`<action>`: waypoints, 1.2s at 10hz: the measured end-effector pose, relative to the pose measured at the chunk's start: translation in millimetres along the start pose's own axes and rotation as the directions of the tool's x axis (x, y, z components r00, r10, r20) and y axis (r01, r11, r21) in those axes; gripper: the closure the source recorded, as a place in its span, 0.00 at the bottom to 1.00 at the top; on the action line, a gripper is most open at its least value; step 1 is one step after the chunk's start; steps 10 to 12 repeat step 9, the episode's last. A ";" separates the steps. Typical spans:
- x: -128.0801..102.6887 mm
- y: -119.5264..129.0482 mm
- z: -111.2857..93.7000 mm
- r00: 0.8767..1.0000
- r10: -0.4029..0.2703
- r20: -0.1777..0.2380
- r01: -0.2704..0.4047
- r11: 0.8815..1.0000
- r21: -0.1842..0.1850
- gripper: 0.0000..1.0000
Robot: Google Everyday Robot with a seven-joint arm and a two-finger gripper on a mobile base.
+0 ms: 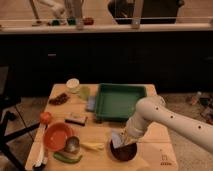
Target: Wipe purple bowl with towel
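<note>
As the gripper (121, 141) presses the towel (117, 140) into the purple bowl (123, 151) near the table's (150, 135) front edge, steady circular strokes should clean best.

My gripper (121, 141) hangs near. A green tray (120, 101) lies far right on the wooden table (155, 145); an orange bowl (57, 136), a tomato (45, 118) and a white cup (73, 85) sit left.
</note>
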 end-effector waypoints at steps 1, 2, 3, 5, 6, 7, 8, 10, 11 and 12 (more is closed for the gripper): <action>-0.8 0.1 -0.5 1.000 0.000 0.003 0.000 1.000 0.000 0.96; -1.9 1.2 -1.0 1.000 -0.005 0.004 0.005 1.000 -0.004 0.96; -3.3 3.5 -0.3 1.000 -0.011 0.006 0.011 1.000 -0.012 0.96; -5.4 8.4 1.6 1.000 -0.019 0.012 0.020 0.999 -0.026 0.96; -7.4 11.6 3.1 1.000 -0.024 0.018 0.025 0.999 -0.035 0.96; -9.2 14.8 4.9 0.999 -0.029 0.023 0.030 0.998 -0.047 0.96; -10.7 18.4 6.7 0.999 -0.033 0.027 0.035 0.998 -0.060 0.96; -12.1 22.2 8.2 0.999 -0.036 0.030 0.038 0.997 -0.073 0.96; -12.1 22.2 8.2 0.999 -0.036 0.030 0.038 0.997 -0.073 0.96; -12.1 22.2 8.2 0.999 -0.036 0.030 0.038 0.997 -0.073 0.96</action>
